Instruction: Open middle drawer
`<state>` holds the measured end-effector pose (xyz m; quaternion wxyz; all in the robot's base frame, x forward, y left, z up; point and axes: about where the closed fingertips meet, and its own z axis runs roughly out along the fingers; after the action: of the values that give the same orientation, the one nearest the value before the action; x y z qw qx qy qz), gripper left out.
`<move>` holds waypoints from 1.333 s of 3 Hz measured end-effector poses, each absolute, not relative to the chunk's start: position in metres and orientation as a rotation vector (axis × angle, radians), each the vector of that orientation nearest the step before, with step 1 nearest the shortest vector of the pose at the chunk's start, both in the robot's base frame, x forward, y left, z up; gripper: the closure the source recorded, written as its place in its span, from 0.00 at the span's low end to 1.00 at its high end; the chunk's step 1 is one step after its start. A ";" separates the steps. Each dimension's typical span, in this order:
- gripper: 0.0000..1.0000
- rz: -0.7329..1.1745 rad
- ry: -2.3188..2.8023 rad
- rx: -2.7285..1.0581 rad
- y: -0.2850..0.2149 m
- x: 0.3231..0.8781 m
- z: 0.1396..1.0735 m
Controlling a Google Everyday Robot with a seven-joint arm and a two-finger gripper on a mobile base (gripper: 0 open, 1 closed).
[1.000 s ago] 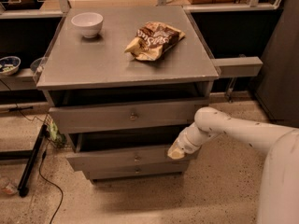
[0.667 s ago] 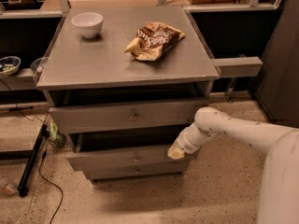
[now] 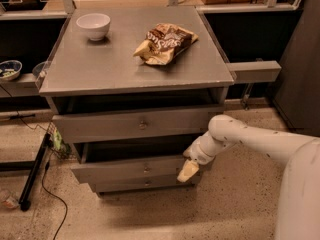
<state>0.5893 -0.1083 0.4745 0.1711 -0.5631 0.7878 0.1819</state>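
Observation:
The middle drawer [image 3: 130, 169] is a long flat grey front with a small round knob [image 3: 146, 168]. It sits between the taller top front [image 3: 100, 126] and the narrow bottom front [image 3: 125, 184]. It stands out a little from the cabinet, with a dark gap above it. My gripper [image 3: 188, 171] is at the right end of the middle drawer front, right of the knob and touching or very close to the front's edge. The white arm [image 3: 250, 139] reaches in from the right.
On the grey cabinet top [image 3: 100, 69] are a white bowl [image 3: 93, 25] and a crumpled snack bag [image 3: 165, 43]. A black stand leg and cable [image 3: 32, 176] lie on the floor at the left. A shelf with a bowl [image 3: 9, 69] is at the far left.

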 end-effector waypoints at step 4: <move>0.00 0.359 2.281 -1.647 -0.095 0.605 0.456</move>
<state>0.6048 -0.0951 0.4562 0.1520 -0.5740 0.7949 0.1251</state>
